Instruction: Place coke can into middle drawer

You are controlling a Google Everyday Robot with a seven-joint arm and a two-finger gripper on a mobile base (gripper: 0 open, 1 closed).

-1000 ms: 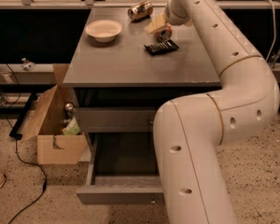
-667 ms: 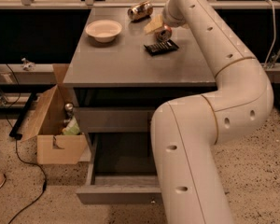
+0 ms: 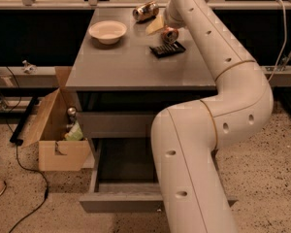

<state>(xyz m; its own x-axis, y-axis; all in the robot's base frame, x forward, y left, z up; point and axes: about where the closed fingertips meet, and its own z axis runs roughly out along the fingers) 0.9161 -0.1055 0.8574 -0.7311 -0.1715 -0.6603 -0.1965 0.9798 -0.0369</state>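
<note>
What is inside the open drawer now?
The drawer floor that shows is bare; the arm hides its right side. The gripper is at the coke can on the cabinet.

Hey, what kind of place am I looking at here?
Likely a robotics lab or workshop: speckled floor, loose cable, cardboard box beside a grey cabinet. The gripper is over the cabinet's far side, by the coke can.

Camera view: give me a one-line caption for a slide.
Arm reaches across the cabinet top, gripper at the coke can, bowl and brownish-gold can nearby, a lower drawer open.
</note>
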